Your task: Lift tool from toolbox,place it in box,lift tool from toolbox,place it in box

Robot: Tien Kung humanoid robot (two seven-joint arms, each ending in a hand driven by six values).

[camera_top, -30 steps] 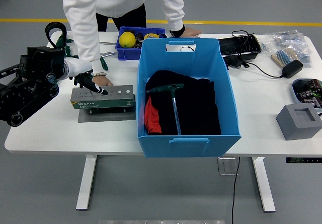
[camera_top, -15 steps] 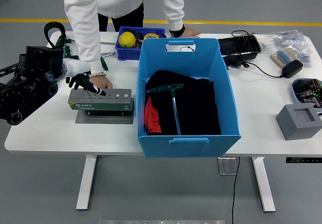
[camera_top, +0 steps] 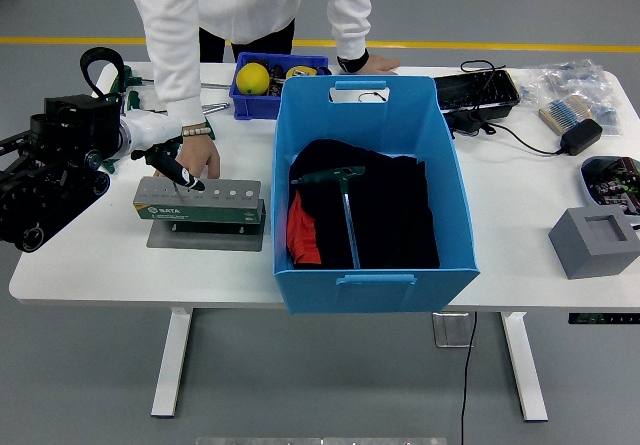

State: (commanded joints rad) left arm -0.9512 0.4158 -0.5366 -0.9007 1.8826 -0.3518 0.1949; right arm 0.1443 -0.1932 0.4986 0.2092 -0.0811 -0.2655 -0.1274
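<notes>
A single high camera on the robot's side looks forward and down across the white table (camera_top: 90, 265), its near edge low in frame, floor beyond.

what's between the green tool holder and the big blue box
Nothing: in the head view, only bare white table lies between the green tool holder and the big blue box. The left hand works a little left of the holder's middle.

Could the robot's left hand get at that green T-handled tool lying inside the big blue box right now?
Probably not at once: the left robot hand is shut on a tool at the grey tool holder; the open-topped blue plastic box leaves the green T-handled tool uncovered.
</notes>
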